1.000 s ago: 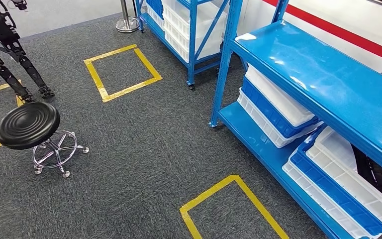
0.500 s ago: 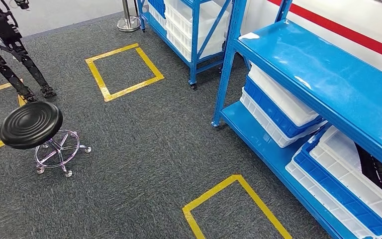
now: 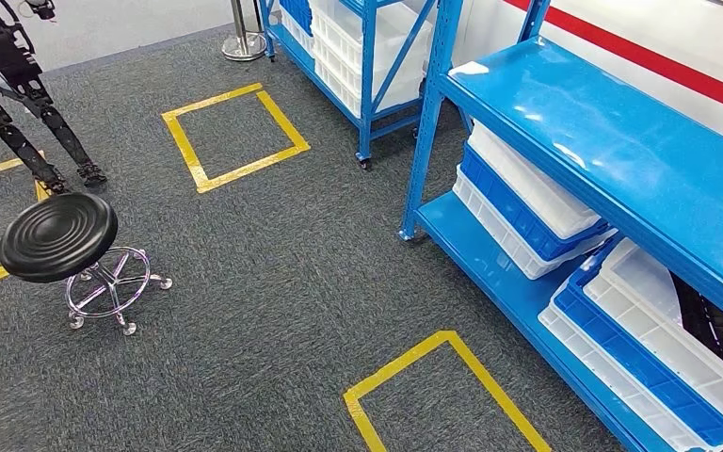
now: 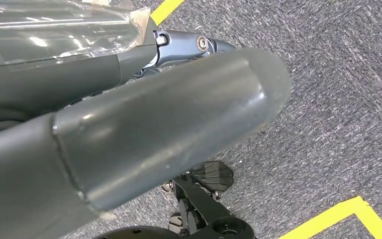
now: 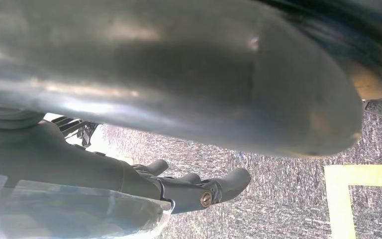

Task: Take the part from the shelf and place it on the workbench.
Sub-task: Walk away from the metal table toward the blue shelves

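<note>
A blue metal shelf (image 3: 612, 141) stands on the right in the head view, its top board bare. A black ribbed part (image 3: 720, 330) lies on the lower board at the far right, mostly hidden under the top board. My left hand (image 4: 169, 124) hangs above the carpet with its thick thumb in front and darker fingers (image 4: 189, 47) behind, holding nothing. My right hand (image 5: 189, 99) hangs the same way, its fingers (image 5: 204, 189) spread out over the carpet with nothing in them.
White and blue bins (image 3: 527, 207) are stacked on the lower board. A second blue rack (image 3: 358, 56) stands further back. A black stool (image 3: 61, 235) is at the left, with another robot's dark legs (image 3: 28, 104) behind it. Yellow tape squares (image 3: 235, 137) mark the grey carpet.
The whole head picture has shifted a little, so the camera has moved slightly. Nothing on the shelf or the floor has moved.
</note>
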